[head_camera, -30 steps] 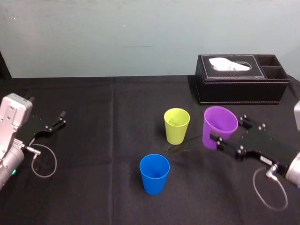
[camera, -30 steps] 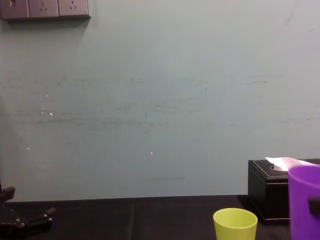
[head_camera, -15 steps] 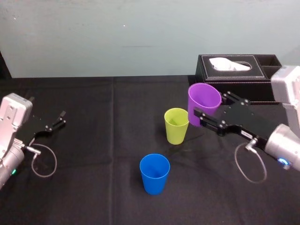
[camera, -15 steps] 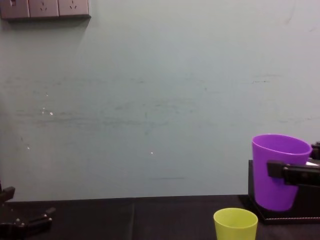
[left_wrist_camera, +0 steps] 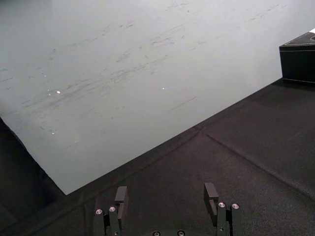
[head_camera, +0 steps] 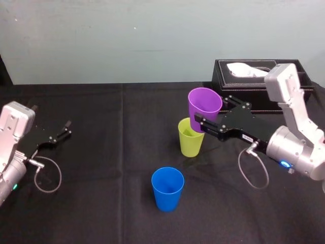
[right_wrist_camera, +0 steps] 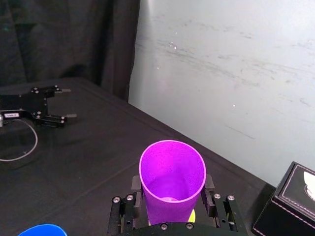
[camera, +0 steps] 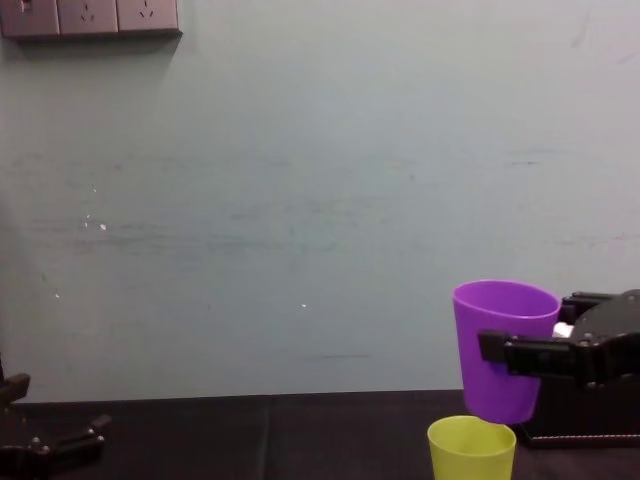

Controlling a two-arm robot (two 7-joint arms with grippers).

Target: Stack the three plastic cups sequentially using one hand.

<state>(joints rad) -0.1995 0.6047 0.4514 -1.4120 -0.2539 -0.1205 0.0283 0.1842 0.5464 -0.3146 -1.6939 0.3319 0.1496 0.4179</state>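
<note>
Head view: right jaws clenched on the purple cup, gripping its wall below the rim. Cup was lifted off the bench, upright, with its base just behind and above the mouth of the yellow-green cup. Blue cup stood alone nearer me, apart from both. Black tissue box sat behind the right arm. Left arm was idle at the bench's left side.

Left wrist view: left jaws released, fingers spread, nothing between them, bare black cloth beyond.

Right wrist view: purple cup sat square between the jaws, mouth open toward the camera. A sliver of yellow-green showed beneath its base, and the blue rim was off to one side.

Chest view: purple base was level with the yellow-green rim, offset a little to my right. I could not tell whether they touched.

My read: this is the first nesting, mid-approach. To do it well I'd nudge the cup leftward until the base centres over the mouth, hold it plumb, then lower straight. I'd let go only once it seats. An off-centre descent would likely catch the rim and tip the light cup.
</note>
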